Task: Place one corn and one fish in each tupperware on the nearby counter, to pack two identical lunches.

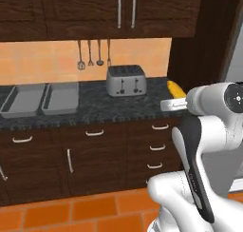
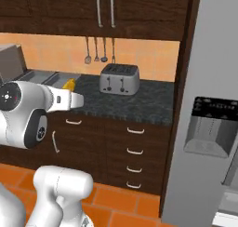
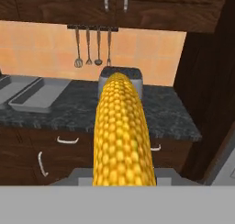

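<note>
The hand view shows a corn cob (image 3: 121,131) held lengthwise between the fingers of the hand (image 3: 123,175), pointing away toward the toaster (image 3: 120,76); the hand is closed on it. In the left base view the cob appears as a yellow end (image 1: 176,89) beyond the wrist, above the right end of the counter (image 1: 95,107); the right base view shows a small yellow tip (image 2: 69,85) above the white hand (image 2: 69,100). The right base view alone shows a grey fridge with a dispenser (image 2: 209,128) at the far right.

The counter is black stone with pale veining, over dark wood drawers with silver handles; the floor is orange tile; the wall is peach tile under dark cabinets; utensils (image 1: 93,55) hang above the toaster.

Two grey trays (image 1: 40,99) lie side by side at the left of the counter, well apart from the cob; the cob is bright yellow with regular kernels.
</note>
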{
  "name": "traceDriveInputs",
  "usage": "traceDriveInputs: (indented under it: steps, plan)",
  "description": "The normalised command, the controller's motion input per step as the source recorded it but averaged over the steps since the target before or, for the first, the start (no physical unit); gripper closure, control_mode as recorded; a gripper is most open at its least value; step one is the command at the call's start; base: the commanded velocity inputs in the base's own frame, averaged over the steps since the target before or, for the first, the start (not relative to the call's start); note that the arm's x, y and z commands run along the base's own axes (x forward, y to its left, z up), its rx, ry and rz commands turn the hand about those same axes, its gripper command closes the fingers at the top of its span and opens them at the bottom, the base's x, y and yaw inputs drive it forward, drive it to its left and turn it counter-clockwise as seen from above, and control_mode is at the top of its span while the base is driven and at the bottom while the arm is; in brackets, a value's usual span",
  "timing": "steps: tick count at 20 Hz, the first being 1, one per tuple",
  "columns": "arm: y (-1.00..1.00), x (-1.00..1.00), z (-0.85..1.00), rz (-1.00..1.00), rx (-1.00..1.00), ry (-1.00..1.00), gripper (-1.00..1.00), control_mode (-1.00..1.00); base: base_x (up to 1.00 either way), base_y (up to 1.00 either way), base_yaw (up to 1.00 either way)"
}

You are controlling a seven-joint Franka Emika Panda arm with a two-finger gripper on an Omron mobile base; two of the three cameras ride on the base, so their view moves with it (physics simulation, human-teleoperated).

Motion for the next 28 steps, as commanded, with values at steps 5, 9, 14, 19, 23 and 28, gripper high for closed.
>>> traceDriveInputs:
  steps: [5,9,14,19,23,28]
  plan:
    - [0.0,0.0,0.0,0.0,0.0,0.0,1.0,1.0,0.0,1.0,0.01]
    - [0.0,0.0,0.0,0.0,0.0,0.0,1.0,1.0,0.13,1.0,0.01]
    - [0.0,0.0,0.0,0.0,0.0,0.0,1.0,1.0,0.36,1.0,0.0]
    - [0.0,0.0,0.0,0.0,0.0,0.0,1.0,1.0,0.57,0.9,0.01]
    - [0.0,0.0,0.0,0.0,0.0,0.0,1.0,1.0,0.84,0.57,0.03]
    - [0.0,0.0,0.0,0.0,0.0,0.0,1.0,1.0,0.93,-0.02,0.12]
